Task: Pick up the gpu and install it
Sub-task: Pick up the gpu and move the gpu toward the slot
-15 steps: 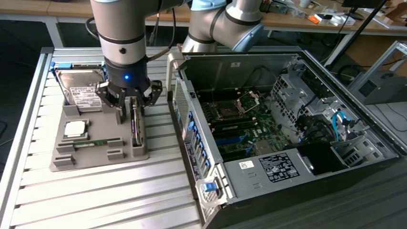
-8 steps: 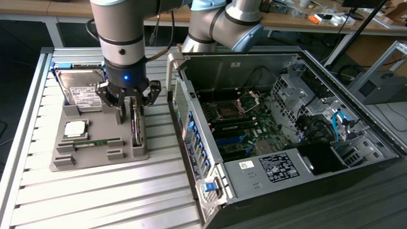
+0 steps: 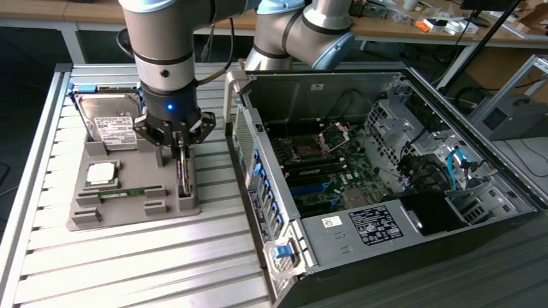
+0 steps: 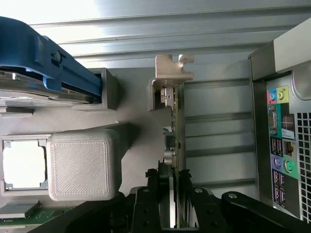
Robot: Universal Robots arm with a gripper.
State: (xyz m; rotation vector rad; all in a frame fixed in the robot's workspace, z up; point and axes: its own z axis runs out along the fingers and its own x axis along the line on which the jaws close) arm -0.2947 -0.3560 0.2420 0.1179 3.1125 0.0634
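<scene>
Status: gripper (image 4: 176, 182) straddles top edge of gpu (image 4: 178, 131), cannot tell if it pinches. Card stands on edge in a side slot of the grey holder (image 3: 128, 217). Probably light, stiff, fragile; hold bare board edge, clear of components.

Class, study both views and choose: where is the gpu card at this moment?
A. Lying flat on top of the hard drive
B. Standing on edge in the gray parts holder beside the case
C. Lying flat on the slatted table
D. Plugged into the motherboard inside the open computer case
B: the gpu stands on edge in a slot of the gray holder, outside the computer case, with the gripper at its upper edge.
</scene>
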